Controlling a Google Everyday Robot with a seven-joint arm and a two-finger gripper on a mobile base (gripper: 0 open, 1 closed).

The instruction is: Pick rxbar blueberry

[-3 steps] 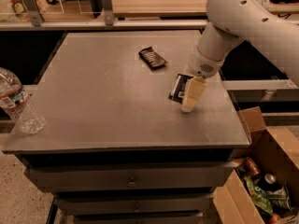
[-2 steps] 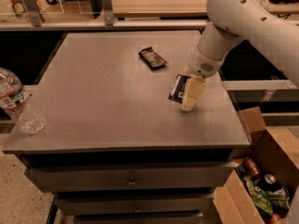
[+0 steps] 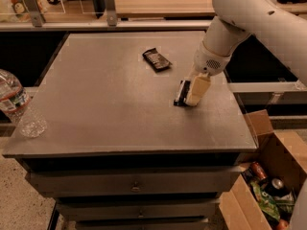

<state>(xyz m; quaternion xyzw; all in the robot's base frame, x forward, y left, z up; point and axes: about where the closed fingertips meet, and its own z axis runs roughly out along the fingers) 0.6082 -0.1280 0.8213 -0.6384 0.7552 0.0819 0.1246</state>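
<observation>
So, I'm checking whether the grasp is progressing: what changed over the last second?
The gripper closed most of the way. The gripper stays low over the right side of the table, against the rxbar blueberry. The black wrapper and the plastic bottle lie where they were.

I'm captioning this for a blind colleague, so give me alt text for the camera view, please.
The end effector of a white robot arm is at the rxbar blueberry, near the right side of a grey table. A smaller black wrapper lies farther back; a plastic bottle sits at the left edge.
</observation>
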